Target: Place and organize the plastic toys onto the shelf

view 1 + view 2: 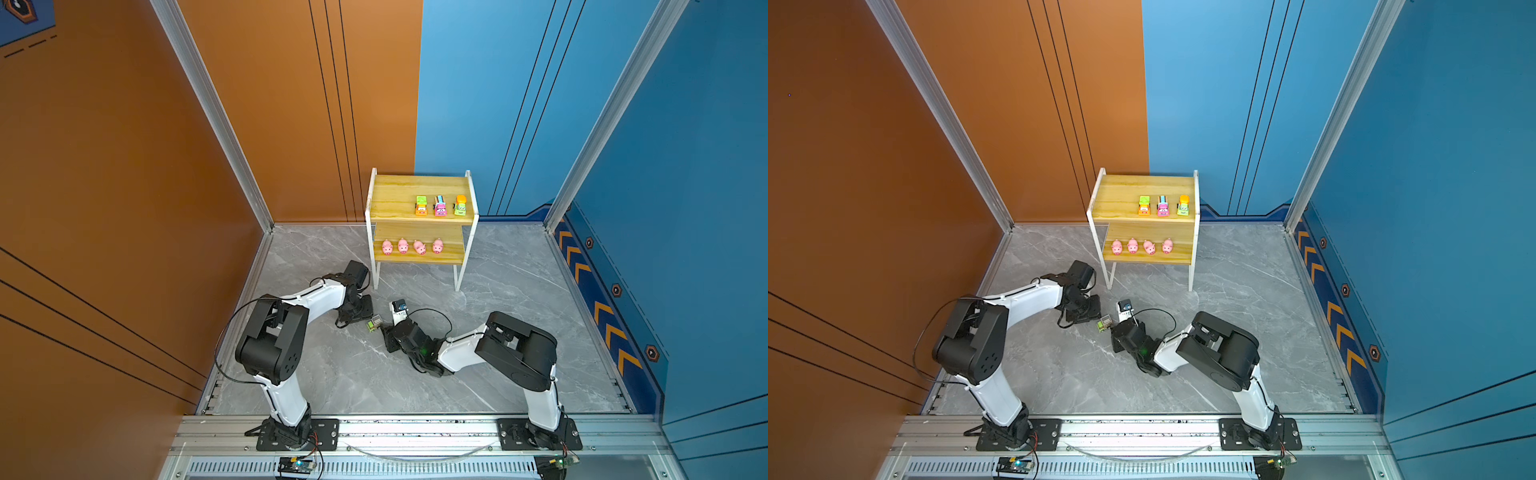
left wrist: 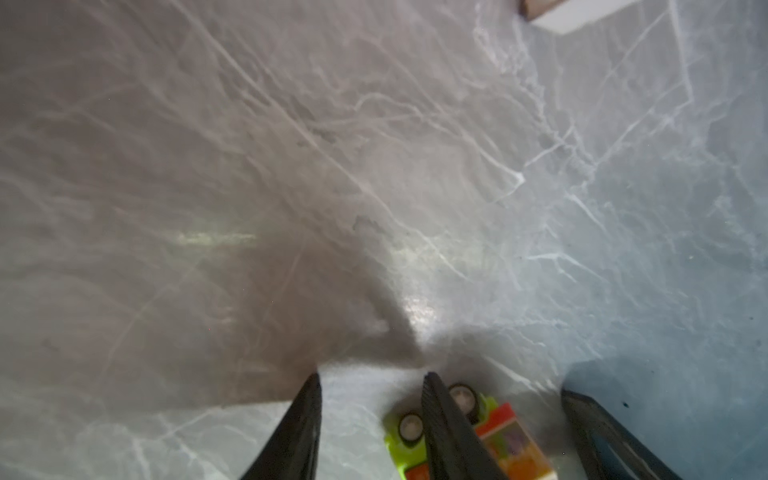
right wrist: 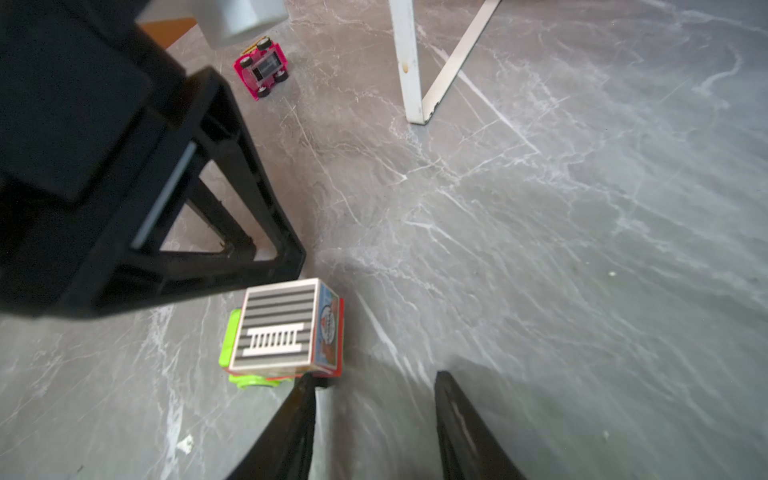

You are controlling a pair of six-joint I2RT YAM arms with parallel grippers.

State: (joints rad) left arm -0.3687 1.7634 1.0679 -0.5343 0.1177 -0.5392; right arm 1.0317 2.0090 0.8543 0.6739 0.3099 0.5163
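Note:
A green toy truck with a striped white box lies on the floor between my two grippers. My left gripper is open with part of the truck's green end showing between its fingers; the rest sits behind and beyond one finger. My right gripper is open too, one fingertip touching the truck's edge. A pink car lies overturned on the floor near the left arm, hidden in both top views. The shelf holds three cars on top and several pink pigs below.
The shelf's white leg stands on the marble floor beyond the grippers. The left gripper's black body looms close over the truck in the right wrist view. Orange and blue walls close the cell; a metal rail runs along the front.

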